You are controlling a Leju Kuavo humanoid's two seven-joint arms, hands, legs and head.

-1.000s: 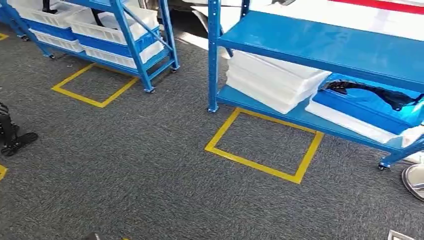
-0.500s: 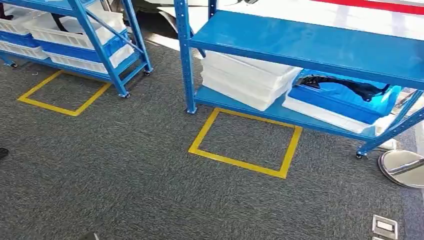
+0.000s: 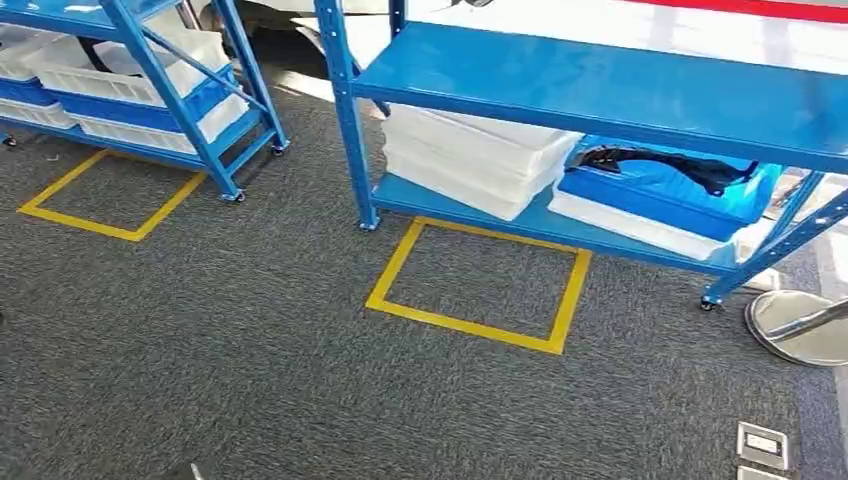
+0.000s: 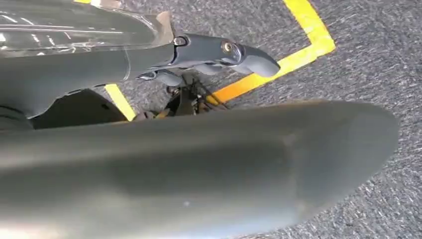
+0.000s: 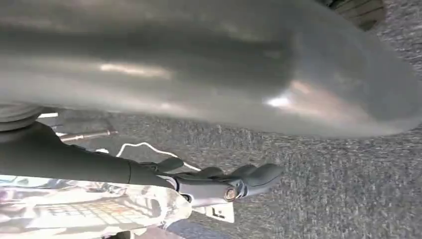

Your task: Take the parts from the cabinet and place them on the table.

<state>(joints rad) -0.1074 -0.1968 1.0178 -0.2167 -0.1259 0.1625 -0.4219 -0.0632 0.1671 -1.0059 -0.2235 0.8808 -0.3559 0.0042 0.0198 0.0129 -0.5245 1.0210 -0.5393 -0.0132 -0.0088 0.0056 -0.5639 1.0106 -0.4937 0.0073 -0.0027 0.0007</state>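
Blue cabinet (image 3: pixel 600 95), head view: steel shelving on castors, standing on grey carpet (image 3: pixel 250 360); its upper part is cut off by the frame's top edge, its right end by the frame's side.

Lower shelf, left: stack of white trays (image 3: pixel 470 160) — their contents hidden under the shelf above.

Lower shelf, right: blue bin (image 3: pixel 665 195) resting on a white tray. Inside lies a black part (image 3: pixel 660 162), long, thin and irregular in outline; its far end is masked by the shelf edge and its exact form is too small to make out.

Second blue rack (image 3: pixel 170 90), far left: white and blue bins, contents unreadable, frame cropped at the top and left.

Floor: yellow tape square (image 3: pixel 478 283) directly before the cabinet; another yellow square (image 3: pixel 105 195) before the second rack. Round metal base (image 3: pixel 800 325) at the right edge, partly cut off. Floor sockets (image 3: pixel 762 447) near the bottom right corner.

Left hand (image 4: pixel 209 55), left wrist view: fingers extended and together over carpet and yellow tape, holding nothing — largely screened by a blurred grey cover.

Right hand (image 5: pixel 219 184), right wrist view: fingers stretched out, empty, over carpet; crinkled silvery wrap on the forearm behind it.
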